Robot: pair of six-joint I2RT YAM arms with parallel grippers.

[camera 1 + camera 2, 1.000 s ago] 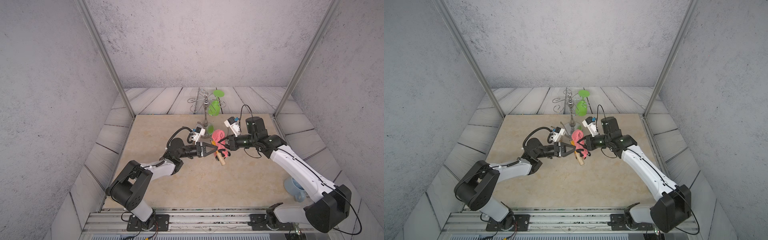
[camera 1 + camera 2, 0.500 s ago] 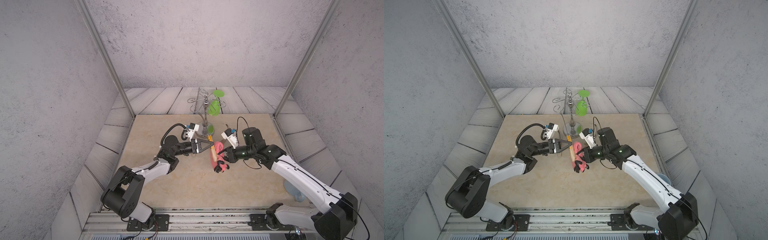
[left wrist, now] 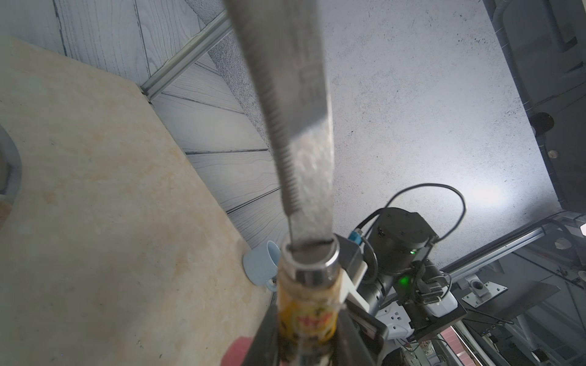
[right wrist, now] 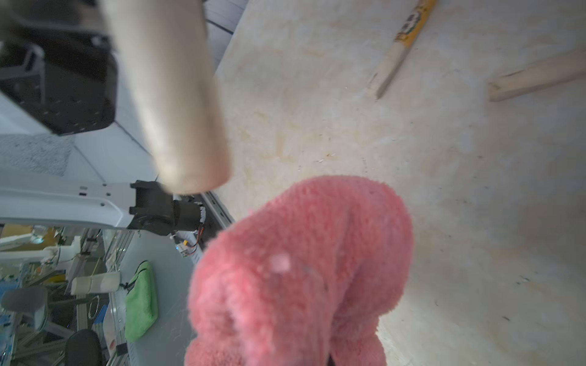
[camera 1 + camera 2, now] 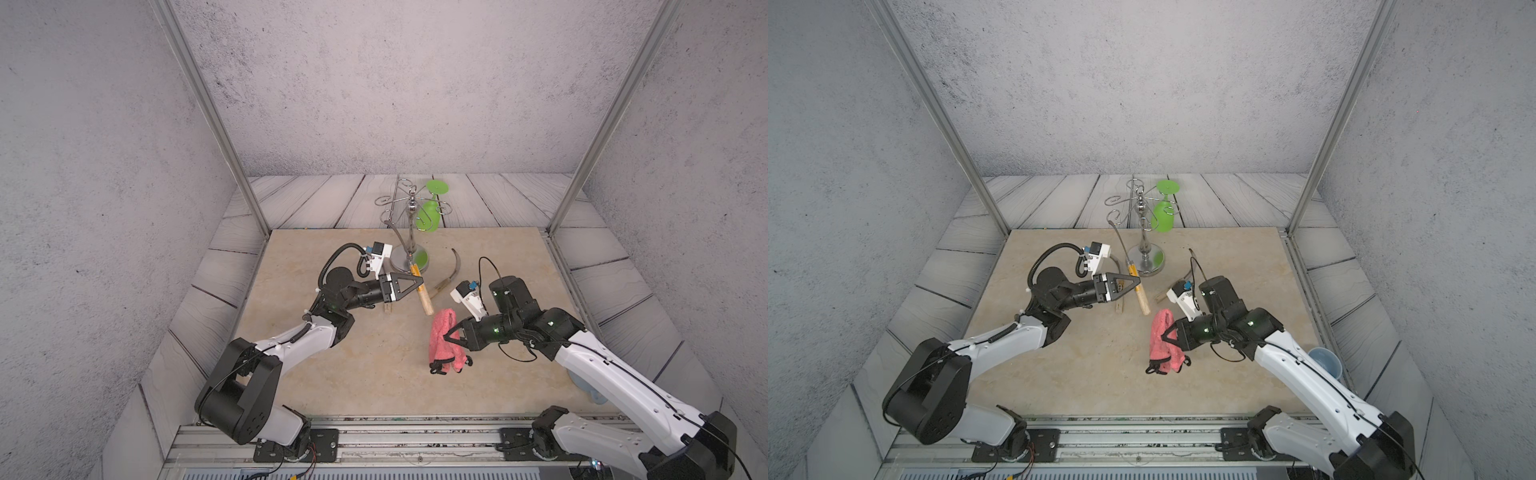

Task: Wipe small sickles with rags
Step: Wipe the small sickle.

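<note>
Just in front of the chrome stand (image 5: 410,232), on the robot's side of its round base, the left gripper (image 5: 419,286) is clamped on the held sickle (image 5: 424,300) at the yellow-black label band. Its pale handle slants down toward the beige mat (image 5: 332,374), and the thin blade rises past the stand's base toward the wire arms. The left wrist view shows the same grip: the dark fingers (image 3: 263,332) press on both sides of the labelled handle, and the serrated blade (image 3: 301,126) runs away from the camera.

Nearer the robot than the stand and off to its right, the right gripper (image 5: 447,333) pinches the pink rag (image 5: 438,351) near its middle. The cloth droops from the closed jaws with its black strap end lowest; whether that end touches the mat cannot be told. The rag is just beside the butt of the held sickle but apart from it, as the right wrist view confirms (image 4: 301,269).

To the right of the stand, the second sickle (image 5: 456,266) lies flat on the mat. To the stand's left front, the third sickle (image 5: 1120,306) lies under the left gripper, mostly hidden. A green goblet (image 5: 430,212) hangs upside down from the stand. Far right of the stand, on the mat near its right edge, sits a blue cup (image 5: 1325,361).
</note>
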